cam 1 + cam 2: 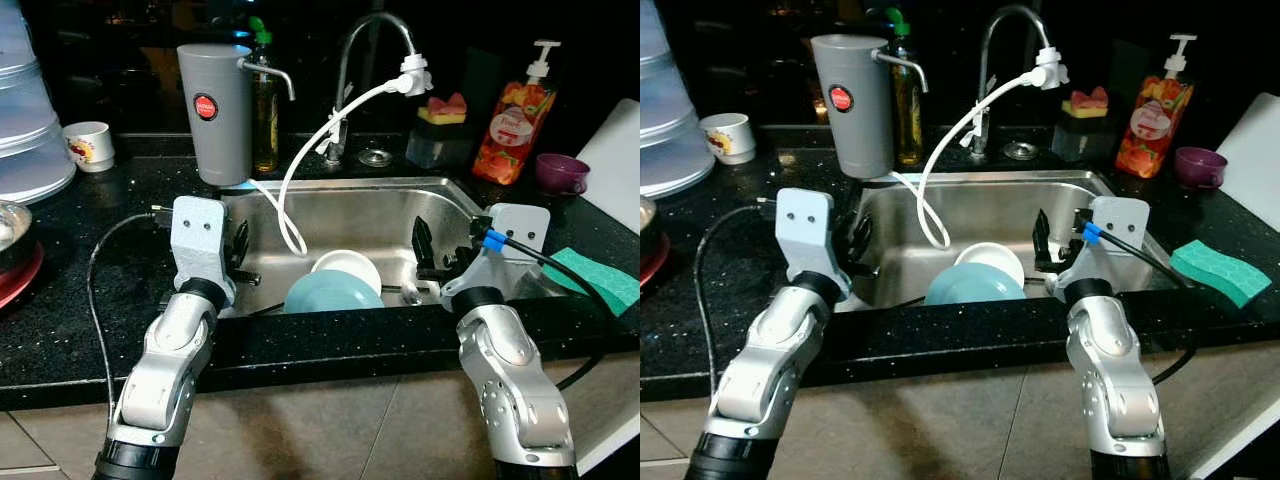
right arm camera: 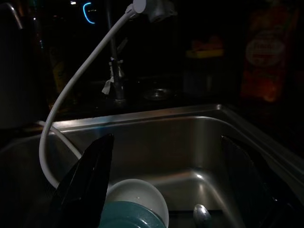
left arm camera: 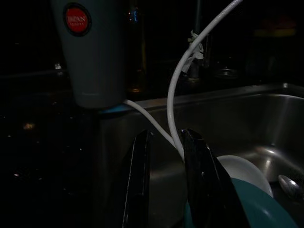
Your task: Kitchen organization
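- The left gripper [image 3: 164,190] hangs over the near left corner of the sink [image 1: 440,205], its black fingers [image 3: 137,185] held a narrow gap apart with nothing between them
- The right gripper [image 2: 173,190] sits over the near right part of the basin, fingers spread wide and empty
- Between the two grippers, inside the sink, lies a teal plate [image 1: 333,294] with a white bowl [image 1: 348,268] just behind it (the bowl's rim rises above the plate)
- Just left of the right gripper, a spoon [image 2: 202,216] rests on the basin floor; the wrist views show its bowl end, which the head views hardly resolve
- A white hose [image 1: 300,170] loops from the tap [image 1: 372,40] down into the basin beyond the left gripper
- Beyond the left gripper stands a grey canister [image 1: 214,110] on the black counter [image 1: 60,290]
- Right of the right gripper lies a green sponge [image 1: 598,280]; further back are a soap bottle [image 1: 514,118] and a purple cup [image 1: 560,172]
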Motion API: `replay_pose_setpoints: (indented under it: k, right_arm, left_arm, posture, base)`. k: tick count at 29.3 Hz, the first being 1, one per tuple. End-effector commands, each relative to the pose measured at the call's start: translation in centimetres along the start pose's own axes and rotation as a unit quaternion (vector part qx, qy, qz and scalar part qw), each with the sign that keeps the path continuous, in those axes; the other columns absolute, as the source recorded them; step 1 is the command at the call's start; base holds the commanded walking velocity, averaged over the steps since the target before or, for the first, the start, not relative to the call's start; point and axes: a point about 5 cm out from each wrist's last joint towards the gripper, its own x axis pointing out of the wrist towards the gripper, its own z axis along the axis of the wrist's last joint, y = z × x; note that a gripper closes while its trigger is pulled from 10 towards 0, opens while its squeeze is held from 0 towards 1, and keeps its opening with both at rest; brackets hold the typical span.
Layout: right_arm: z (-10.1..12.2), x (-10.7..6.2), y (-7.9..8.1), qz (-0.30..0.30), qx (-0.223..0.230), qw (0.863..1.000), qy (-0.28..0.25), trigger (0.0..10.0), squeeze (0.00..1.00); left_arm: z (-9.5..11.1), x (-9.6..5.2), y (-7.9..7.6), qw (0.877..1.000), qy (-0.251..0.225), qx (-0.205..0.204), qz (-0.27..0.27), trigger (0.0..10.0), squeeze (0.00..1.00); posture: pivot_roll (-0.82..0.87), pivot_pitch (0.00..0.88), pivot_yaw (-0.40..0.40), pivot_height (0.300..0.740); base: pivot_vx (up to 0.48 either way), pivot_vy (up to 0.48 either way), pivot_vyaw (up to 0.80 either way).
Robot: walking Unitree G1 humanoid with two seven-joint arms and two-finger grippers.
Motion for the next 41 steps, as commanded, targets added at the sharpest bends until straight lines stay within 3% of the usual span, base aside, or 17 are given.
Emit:
replay_pose_setpoints:
  k: [1,8,12,16,19,22,23,26,28,29,32,33,35,37,41]
  right_arm:
    - [0.3,0.0,0.0,-0.004,-0.002,1.000,-0.005,10.0,0.00]
    - [0.6,0.5,-0.1,-0.004,-0.004,1.000,-0.012,10.0,0.00]
    - [0.9,0.5,0.1,-0.001,-0.008,1.000,-0.018,10.0,0.00]
    - [0.8,0.3,0.1,0.000,-0.011,1.000,-0.017,10.0,0.00]
    - [0.8,0.6,-0.2,-0.002,-0.011,1.000,-0.017,10.0,0.00]
    - [0.8,0.7,-0.2,-0.003,-0.010,1.000,-0.018,10.0,0.00]
    - [0.9,0.8,-0.1,-0.003,-0.009,1.000,-0.019,10.0,0.00]
    - [0.7,1.1,0.2,0.001,-0.007,1.000,-0.020,10.0,0.00]
    - [0.7,1.0,0.3,0.003,-0.007,1.000,-0.020,10.0,0.00]
    - [0.7,1.0,0.3,0.003,-0.007,1.000,-0.020,10.0,0.00]
    - [0.6,0.8,0.0,-0.001,-0.008,1.000,-0.017,10.0,0.00]
    - [0.6,0.8,0.0,-0.001,-0.008,1.000,-0.017,10.0,0.00]
    - [0.5,0.8,-0.2,-0.003,-0.008,1.000,-0.016,10.0,0.00]
    - [0.4,0.9,0.0,-0.001,-0.004,1.000,-0.015,10.0,0.00]
    - [0.3,1.0,0.3,0.004,-0.002,1.000,-0.015,10.0,0.00]
  left_arm:
    - [0.0,0.1,1.1,0.999,-0.001,0.018,0.029,10.0,0.00]
    - [0.1,0.7,3.3,0.996,0.004,0.054,0.074,10.0,0.00]
    - [0.4,0.8,6.2,0.989,0.003,0.079,0.128,10.0,0.00]
    - [0.8,0.9,7.9,0.981,-0.002,0.093,0.170,10.0,0.00]
    - [1.7,1.0,10.5,0.963,-0.009,0.129,0.235,10.0,0.00]
    - [2.0,1.0,11.5,0.956,-0.007,0.140,0.256,10.0,0.00]
    - [2.1,0.8,12.5,0.949,-0.003,0.145,0.278,10.0,0.00]
    - [0.9,-0.1,15.2,0.931,0.060,0.167,0.320,10.0,0.00]
    - [-0.7,-0.7,15.3,0.930,0.118,0.199,0.287,10.0,0.00]
    - [-0.7,-0.7,15.3,0.930,0.118,0.199,0.287,10.0,0.00]
    - [-1.6,-2.2,16.0,0.910,0.165,0.287,0.251,10.0,0.00]
    - [-1.6,-2.2,16.0,0.910,0.165,0.287,0.251,10.0,0.00]
    - [-2.3,-3.4,16.8,0.895,0.194,0.317,0.248,10.0,0.00]
    - [-3.3,-4.4,17.0,0.887,0.228,0.338,0.216,10.0,0.00]
    - [-3.4,-4.5,17.0,0.880,0.239,0.358,0.202,10.0,0.00]
  posture:
    - [-0.01,0.118,-0.032,0.740]
    - [0.00,0.123,-0.026,0.740]
    - [-0.02,0.116,-0.025,0.740]
    - [-0.01,0.107,-0.027,0.740]
    - [0.00,0.101,-0.029,0.740]
    - [0.01,0.101,-0.029,0.740]
    - [0.01,0.103,-0.028,0.740]
    - [0.01,0.109,-0.023,0.740]
    - [0.01,0.110,-0.021,0.740]
    - [0.01,0.110,-0.021,0.740]
    - [0.02,0.116,-0.020,0.740]
    - [0.02,0.116,-0.020,0.740]
    - [0.03,0.119,-0.021,0.740]
    - [0.05,0.123,-0.024,0.740]
    - [0.05,0.123,-0.024,0.740]
  base:
    - [0.000,0.000,0.00]
    - [0.000,0.000,0.00]
    - [0.000,0.000,0.00]
    - [0.000,0.000,0.00]
    - [0.000,0.000,0.00]
    - [0.000,0.000,0.00]
    - [0.000,0.000,0.00]
    - [0.000,0.000,0.00]
    - [0.000,0.000,0.00]
    - [0.000,0.000,0.00]
    - [0.000,0.000,0.00]
    - [0.000,0.000,0.00]
    - [0.000,0.000,0.00]
    - [0.000,0.000,0.00]
    - [0.000,0.000,0.00]
